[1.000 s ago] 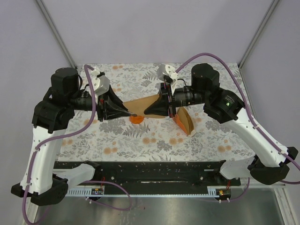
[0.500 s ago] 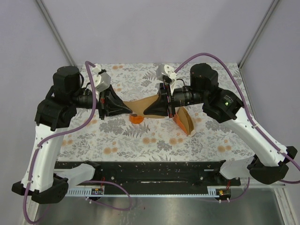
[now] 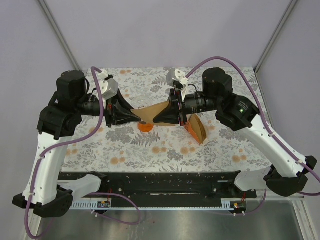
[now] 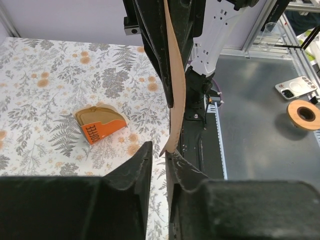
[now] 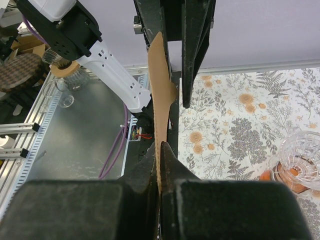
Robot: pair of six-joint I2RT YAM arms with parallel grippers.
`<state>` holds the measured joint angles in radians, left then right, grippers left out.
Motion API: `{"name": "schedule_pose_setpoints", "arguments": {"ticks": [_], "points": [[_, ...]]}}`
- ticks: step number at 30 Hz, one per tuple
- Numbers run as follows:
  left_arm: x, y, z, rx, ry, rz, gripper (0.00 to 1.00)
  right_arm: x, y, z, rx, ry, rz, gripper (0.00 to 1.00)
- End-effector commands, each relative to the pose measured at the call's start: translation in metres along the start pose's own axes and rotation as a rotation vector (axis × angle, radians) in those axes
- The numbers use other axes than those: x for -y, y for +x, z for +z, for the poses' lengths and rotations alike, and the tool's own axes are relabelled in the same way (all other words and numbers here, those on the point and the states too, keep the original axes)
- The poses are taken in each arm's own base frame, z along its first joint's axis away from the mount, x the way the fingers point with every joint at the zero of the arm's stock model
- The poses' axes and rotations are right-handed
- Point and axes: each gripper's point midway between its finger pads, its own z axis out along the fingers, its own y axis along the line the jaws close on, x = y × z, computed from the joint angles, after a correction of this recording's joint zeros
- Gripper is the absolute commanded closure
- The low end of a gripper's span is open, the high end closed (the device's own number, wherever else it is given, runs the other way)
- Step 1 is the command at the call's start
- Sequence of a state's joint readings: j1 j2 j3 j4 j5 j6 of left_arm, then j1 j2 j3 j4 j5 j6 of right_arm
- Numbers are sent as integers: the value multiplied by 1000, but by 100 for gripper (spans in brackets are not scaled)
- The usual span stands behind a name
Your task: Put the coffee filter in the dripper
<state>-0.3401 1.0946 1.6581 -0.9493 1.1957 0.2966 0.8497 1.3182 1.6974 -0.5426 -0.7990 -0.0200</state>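
Observation:
The coffee filter (image 3: 154, 109), a thin light-brown paper, hangs in the air between my two grippers, above the mat. My right gripper (image 3: 154, 120) is shut on its edge; in the right wrist view the paper (image 5: 159, 95) runs up from between the closed jaws (image 5: 159, 148). My left gripper (image 3: 139, 119) has a narrow gap between its jaws (image 4: 159, 151); the filter's corner (image 4: 172, 115) touches the tip of one finger and does not sit in the gap. The dripper (image 3: 146, 127), clear with an orange base, stands just below the grippers and shows at the right of the right wrist view (image 5: 300, 162).
The beige wedge-shaped holder (image 3: 196, 129) with an orange front and a stack of brown papers stands right of the dripper, also in the left wrist view (image 4: 100, 125). The floral mat (image 3: 150, 150) covers the table. A black rail (image 3: 150, 182) runs along the near edge.
My left gripper has hardly moved and is still at the filter's corner. The right gripper still holds the filter in the same place.

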Motion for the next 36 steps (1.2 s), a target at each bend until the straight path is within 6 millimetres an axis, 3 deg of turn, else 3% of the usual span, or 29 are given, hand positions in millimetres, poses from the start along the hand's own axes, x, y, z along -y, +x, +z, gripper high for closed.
{"name": "schedule_pose_setpoints", "arguments": {"ticks": [1, 5, 8, 16, 21, 27, 31, 36], "points": [[1, -9, -4, 21, -11, 70, 73, -7, -13, -7, 41, -7, -37, 100], [-1, -10, -2, 40, -9, -2, 66, -8, -13, -8, 45, -5, -42, 100], [-4, -10, -2, 49, -13, -57, 66, -8, -14, -10, 46, 1, -43, 100], [1, -12, -2, 61, 23, -102, 80, -10, -13, -13, 49, 8, -50, 100], [15, -12, -2, 75, 119, -70, 100, -11, -12, -12, 46, 4, -48, 100], [26, -13, -3, 86, 182, -50, 100, -8, -11, -12, 44, 12, -43, 100], [30, -13, -4, 87, 201, -56, 84, -6, -12, -12, 45, 24, -44, 100], [33, -13, -5, 89, 205, -60, 83, -3, -12, -9, 44, 28, -37, 100]]}}
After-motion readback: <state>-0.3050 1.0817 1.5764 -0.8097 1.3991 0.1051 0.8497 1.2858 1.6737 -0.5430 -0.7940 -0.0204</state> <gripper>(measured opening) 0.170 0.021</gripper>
